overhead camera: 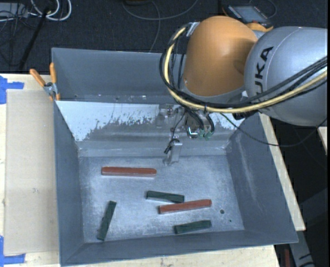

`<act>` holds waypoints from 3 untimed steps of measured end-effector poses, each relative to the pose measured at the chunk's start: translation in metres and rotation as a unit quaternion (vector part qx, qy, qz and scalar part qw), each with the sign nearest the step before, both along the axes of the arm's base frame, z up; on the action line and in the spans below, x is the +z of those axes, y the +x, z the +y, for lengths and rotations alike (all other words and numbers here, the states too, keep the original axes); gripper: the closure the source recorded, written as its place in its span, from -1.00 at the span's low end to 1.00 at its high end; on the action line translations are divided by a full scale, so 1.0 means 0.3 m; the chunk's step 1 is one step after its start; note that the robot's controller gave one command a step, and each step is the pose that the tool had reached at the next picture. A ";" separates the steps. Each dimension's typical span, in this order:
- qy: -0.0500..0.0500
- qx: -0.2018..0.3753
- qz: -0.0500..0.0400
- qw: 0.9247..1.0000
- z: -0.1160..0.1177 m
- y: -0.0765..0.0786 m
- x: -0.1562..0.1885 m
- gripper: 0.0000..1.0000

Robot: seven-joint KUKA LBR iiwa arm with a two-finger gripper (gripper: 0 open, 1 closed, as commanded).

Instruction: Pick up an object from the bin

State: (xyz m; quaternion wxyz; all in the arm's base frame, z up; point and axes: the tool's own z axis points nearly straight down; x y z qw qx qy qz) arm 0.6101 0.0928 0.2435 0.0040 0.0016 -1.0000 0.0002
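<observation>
Pincer [172, 152] hanging low at the bin's 12 o'clock, near the back wall. It is gripping nothing I can see, and I cannot tell whether it is wide or narrow.

Nearest piece is a long flat reddish-brown bar [128, 171], lying at the pincer's 8 o'clock, right end just beside it but apart. I am judging it light, stiff and smooth, best taken across the narrow width at mid-length.

Further out, at 5 to 6 o'clock, a dark green bar [165, 196], a second reddish-brown bar [185, 206] and a lower dark green bar [192, 226] are lying near together. A tilted dark green bar [106, 220] is lying at 7 o'clock.

Nothing is crowding the nearest bar on the floor of the grey metal bin [70, 166].
</observation>
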 end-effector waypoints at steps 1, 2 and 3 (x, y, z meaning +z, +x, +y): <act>0.000 0.002 0.002 1.000 -0.043 -0.298 -0.559 -1.00; 0.000 0.001 -0.003 1.000 -0.042 -0.287 -0.544 1.00; 0.001 0.040 -0.008 0.999 -0.037 -0.261 -0.112 1.00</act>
